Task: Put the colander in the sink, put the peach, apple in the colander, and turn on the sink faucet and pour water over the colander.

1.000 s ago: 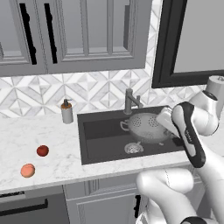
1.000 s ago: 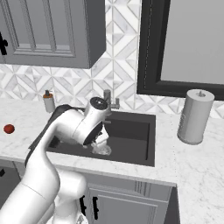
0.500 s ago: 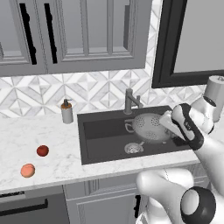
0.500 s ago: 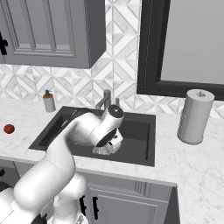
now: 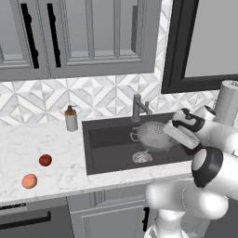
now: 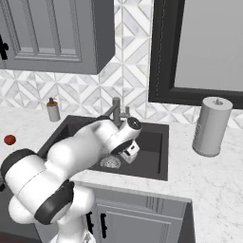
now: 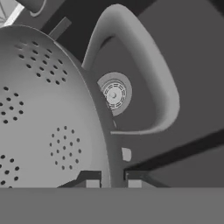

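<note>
My gripper (image 7: 111, 179) is shut on the rim of the colander (image 7: 43, 109), a silver holed bowl, just beside one loop handle (image 7: 148, 74). The colander (image 5: 153, 135) hangs tilted above the dark sink (image 5: 107, 139), over the round drain (image 7: 113, 94) and in front of the sink faucet (image 5: 138, 108). The gripper (image 5: 173, 135) holds the bowl by its right edge. On the left counter lie the dark red apple (image 5: 45, 160) and, nearer the front edge, the peach (image 5: 29, 181). No water runs from the faucet (image 6: 117, 108).
A soap pump bottle (image 5: 71, 118) stands at the sink's back left corner. A paper towel roll (image 6: 212, 126) stands on the counter to the right of the sink. Dark cabinets hang over the left counter.
The hand has moved a little to the right over the basin with the colander still in its grip, and the arm's elbow has swung round. The fruit has not moved.
</note>
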Motion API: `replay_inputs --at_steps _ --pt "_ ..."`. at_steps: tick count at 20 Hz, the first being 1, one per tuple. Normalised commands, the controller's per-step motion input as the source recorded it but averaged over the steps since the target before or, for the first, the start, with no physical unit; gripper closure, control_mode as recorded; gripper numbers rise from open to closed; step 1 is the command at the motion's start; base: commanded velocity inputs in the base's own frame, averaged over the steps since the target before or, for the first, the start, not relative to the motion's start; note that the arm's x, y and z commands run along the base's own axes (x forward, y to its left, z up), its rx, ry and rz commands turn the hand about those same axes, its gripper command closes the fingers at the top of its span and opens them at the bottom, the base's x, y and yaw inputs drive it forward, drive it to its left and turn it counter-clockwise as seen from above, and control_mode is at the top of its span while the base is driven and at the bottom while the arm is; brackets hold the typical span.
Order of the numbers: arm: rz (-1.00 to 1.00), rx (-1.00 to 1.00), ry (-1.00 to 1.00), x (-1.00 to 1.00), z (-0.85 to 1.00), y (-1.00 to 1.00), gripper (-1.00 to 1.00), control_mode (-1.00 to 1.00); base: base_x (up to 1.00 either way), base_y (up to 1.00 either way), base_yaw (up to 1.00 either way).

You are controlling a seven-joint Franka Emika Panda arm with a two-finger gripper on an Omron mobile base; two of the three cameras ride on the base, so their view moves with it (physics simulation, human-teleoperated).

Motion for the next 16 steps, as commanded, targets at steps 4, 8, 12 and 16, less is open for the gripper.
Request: replay_inputs --at_steps 4,8,12,16 --pt "0.08 0.00 0.02 0.47 -0.47 -0.03 1.00 -1.00 0.00 0.00 0.00" --pt "0.10 0.00 0.01 0.42 -0.46 -0.14 1.00 -1.00 0.00 0.00 0.00" --pt "0.09 0.01 0.01 0.49 -0.35 -0.17 1.00 -1.00 0.00 0.00 0.00" --pt "0.05 0.01 0.03 0.54 -0.34 -0.13 1.00 -1.00 0.00 0.00 0.00"
